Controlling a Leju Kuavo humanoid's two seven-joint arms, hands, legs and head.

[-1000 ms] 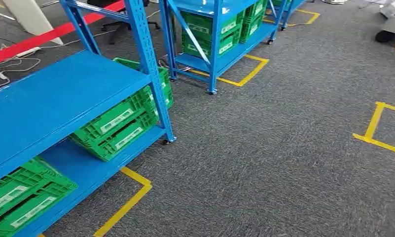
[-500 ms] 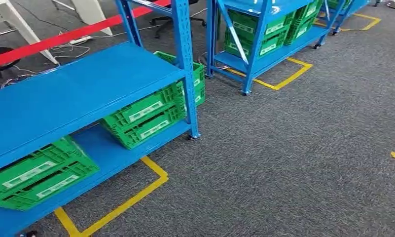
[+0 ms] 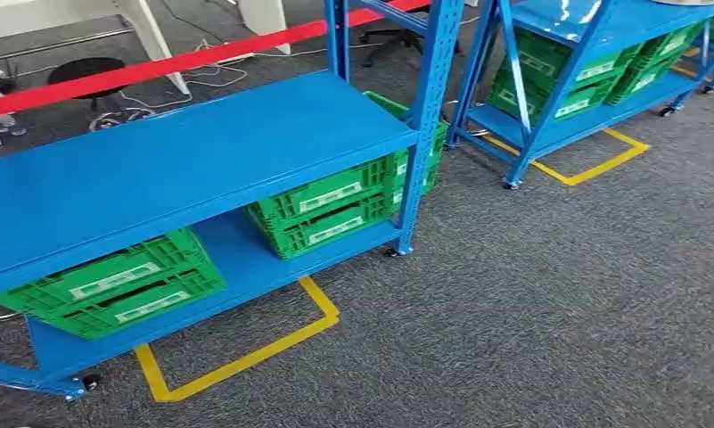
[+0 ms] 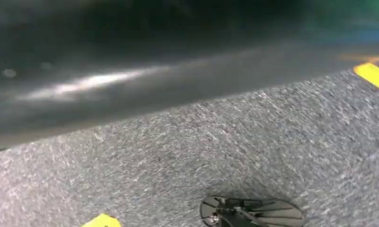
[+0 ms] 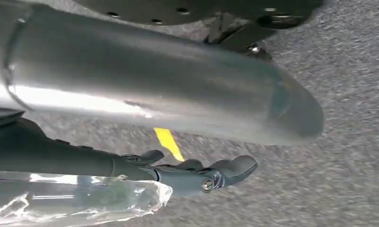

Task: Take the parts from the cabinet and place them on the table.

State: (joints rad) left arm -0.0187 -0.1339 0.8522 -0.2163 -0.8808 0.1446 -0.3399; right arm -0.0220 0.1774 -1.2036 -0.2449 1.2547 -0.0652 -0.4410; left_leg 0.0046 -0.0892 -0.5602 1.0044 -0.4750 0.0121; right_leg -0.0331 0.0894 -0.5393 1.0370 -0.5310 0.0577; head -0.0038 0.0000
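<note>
In the right wrist view my right hand [image 5: 197,174] lies with its dark fingers stretched along a clear plastic bag [image 5: 83,201] and holds it against the palm side. What the bag contains is too blurred to tell. Grey carpet lies beneath the hand. In the head view a low blue rack [image 3: 184,160] stands ahead to the left. Its lower shelf carries two stacks of green crates [image 3: 331,209], the other stack [image 3: 121,285] further left.
A second blue rack [image 3: 585,116] with green crates stands at the back right. Yellow tape [image 3: 246,357] marks the carpet by each rack. A red band [image 3: 157,67] runs behind the near rack, with white table legs [image 3: 148,36] and a dark stool [image 3: 86,69] beyond. Open carpet lies to the right.
The whole head picture has shifted: the camera has turned left, so the racks now sit further right and more of the near rack is seen. The things themselves have not moved.
</note>
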